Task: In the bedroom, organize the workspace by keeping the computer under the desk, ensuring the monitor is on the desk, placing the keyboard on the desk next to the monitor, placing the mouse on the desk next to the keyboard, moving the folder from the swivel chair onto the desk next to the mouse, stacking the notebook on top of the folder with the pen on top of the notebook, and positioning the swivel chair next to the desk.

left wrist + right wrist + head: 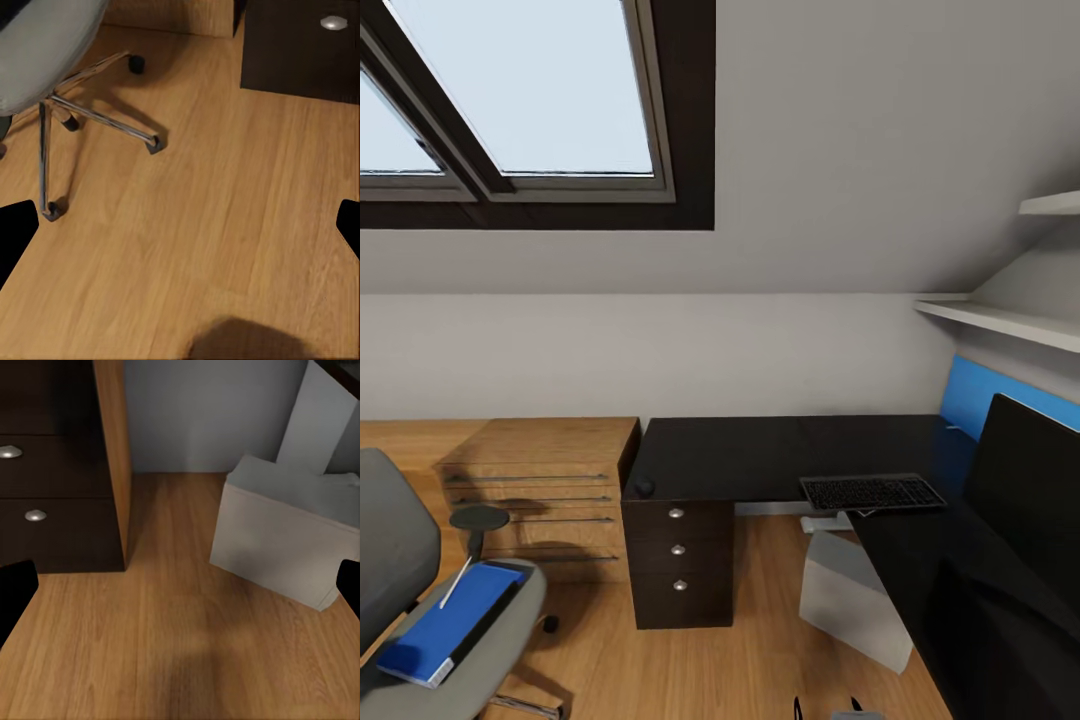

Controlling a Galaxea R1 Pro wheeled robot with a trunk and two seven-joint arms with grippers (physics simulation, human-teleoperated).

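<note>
Two tools — left tool, right tool — both spread wide, empty, above wood floor.

The desk ran along the back wall and turned down the right side. The keyboard lay on it near the corner, with the monitor to its right on the side wing. A mouse sat at the desk's left front edge, above the drawers. The computer stood on the floor under the desk, right of the drawers. A cabinet stood just left of the desk. The chair was at the near left, well apart from the desk, with the folder on its seat and a pen on the folder.
</note>
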